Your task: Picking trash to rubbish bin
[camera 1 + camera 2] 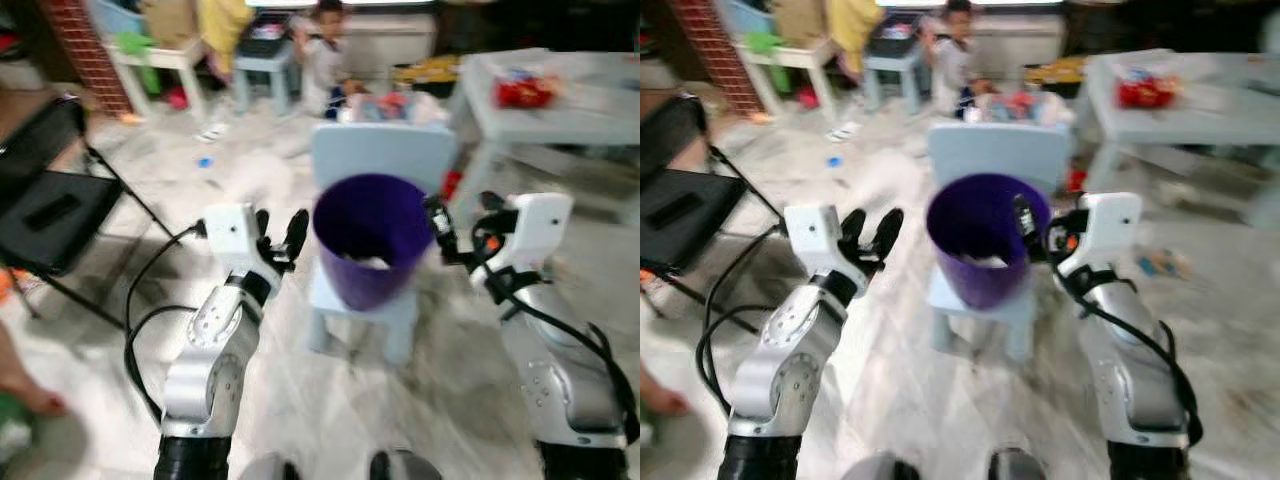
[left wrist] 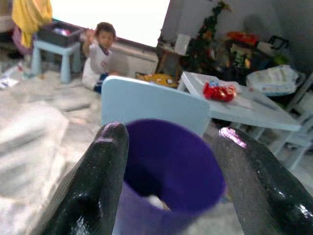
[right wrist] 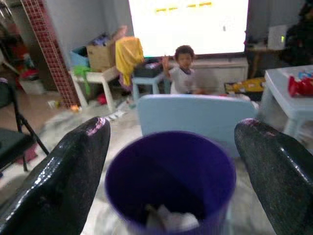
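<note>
Bin: purple rubbish bin [image 1: 372,238] at frame centre, standing on a pale blue child's chair [image 1: 385,165]
Trash: white crumpled scraps [image 3: 168,218] lying in the bin's bottom
Left hand [image 1: 280,238]: fingers spread, empty, just left of the bin
Right hand [image 1: 1023,228]: fingers wide apart, empty, at the bin's right rim
Background: a child [image 3: 184,68] sitting on the floor, top centre

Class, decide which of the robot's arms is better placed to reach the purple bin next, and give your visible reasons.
Probably the right: its open pincer sits at the purple bin rim, while the left pincer, also open, hangs farther off beside it.
</note>
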